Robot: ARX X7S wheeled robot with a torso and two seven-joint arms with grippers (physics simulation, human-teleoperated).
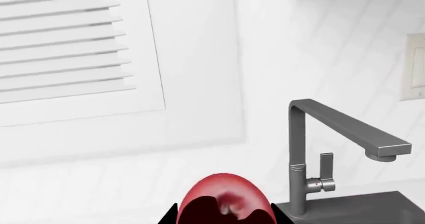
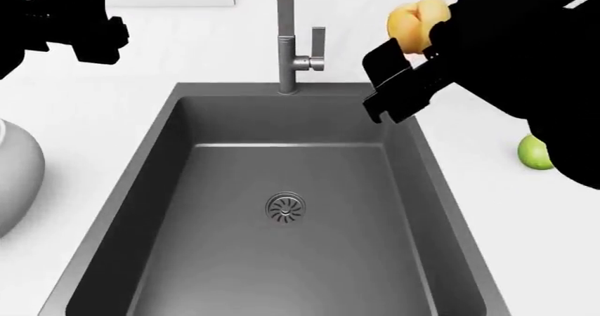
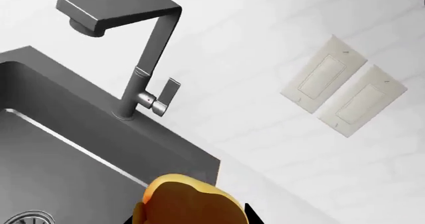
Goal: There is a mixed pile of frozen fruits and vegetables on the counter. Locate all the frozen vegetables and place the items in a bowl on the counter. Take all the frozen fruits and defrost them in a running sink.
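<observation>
Both arms raised near sink [image 2: 281, 189], presumably to drop fruit in. Right fingers [image 2: 422, 35] grip apricot [image 2: 417, 21] at 1 o'clock; left fingers [image 1: 222, 216] grip cherry [image 1: 222, 196] at 11. Green ball [image 2: 535, 152] remains on counter [image 2: 535, 225], 3 o'clock.

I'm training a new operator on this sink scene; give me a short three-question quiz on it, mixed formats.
1. True or false: the right claw holds the orange fruit.
2. Multiple choice: the sink basin holds: A) the cherry; B) a green ball; C) no produce.
3. Fill in: the smooth green ball rests on the ____ to the sink's right.

Key:
1. True; the right wrist view shows the fruit at the claw.
2. C; only the drain shows, and no water leaves the faucet. The cherry is in the left claw.
3. counter.
</observation>
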